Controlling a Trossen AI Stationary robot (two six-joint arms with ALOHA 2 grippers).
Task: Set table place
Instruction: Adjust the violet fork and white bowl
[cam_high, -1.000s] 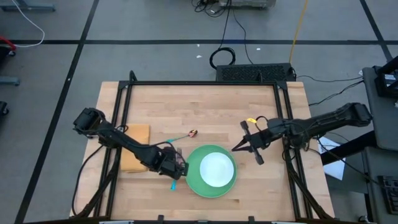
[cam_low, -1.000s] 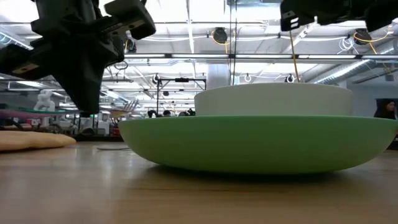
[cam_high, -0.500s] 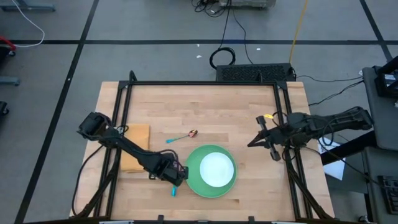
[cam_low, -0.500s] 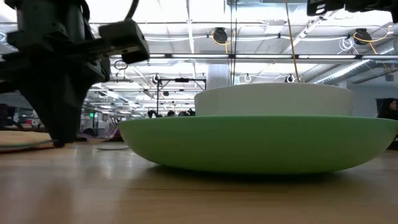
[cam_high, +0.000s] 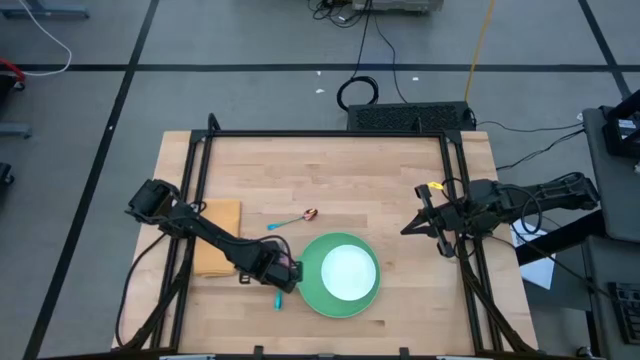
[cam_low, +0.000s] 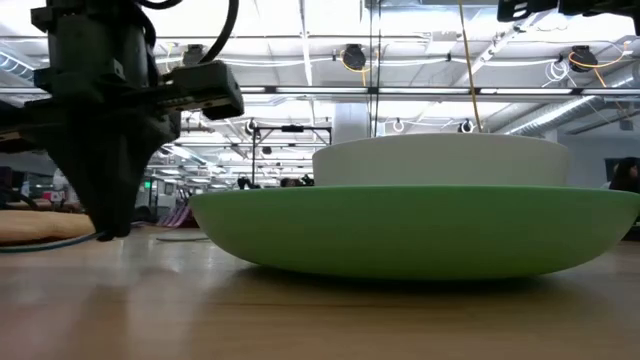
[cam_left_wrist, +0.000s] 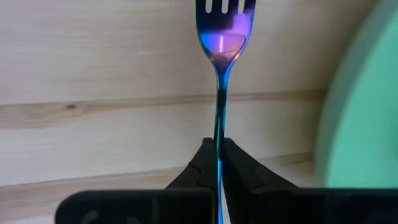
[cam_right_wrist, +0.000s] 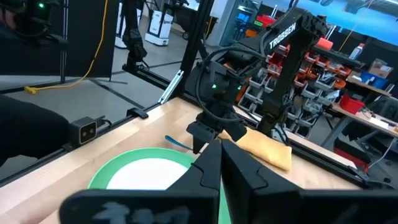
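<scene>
I'm laying the fork (cam_left_wrist: 221, 74) beside the plate (cam_high: 312, 290), left gripper (cam_left_wrist: 218, 163) clamped on its handle. Next: let go, then lift clear. Right gripper (cam_high: 438, 232) waits closed by the table's (cam_high: 370, 170) right edge.

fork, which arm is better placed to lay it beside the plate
Left. The left gripper is already shut on the fork, low at the green plate's left edge. The right gripper hangs near the table's right side, holding nothing.

We are looking down on a grey floor (cam_high: 90, 110) crossed by dark lines, with a coiled black cable (cam_high: 357, 93) and a yellow cord (cam_high: 482, 40) lying at upper centre. At bench level, ceiling lights (cam_low: 300, 45) are glowing above distant shelving (cam_right_wrist: 323, 93).
</scene>
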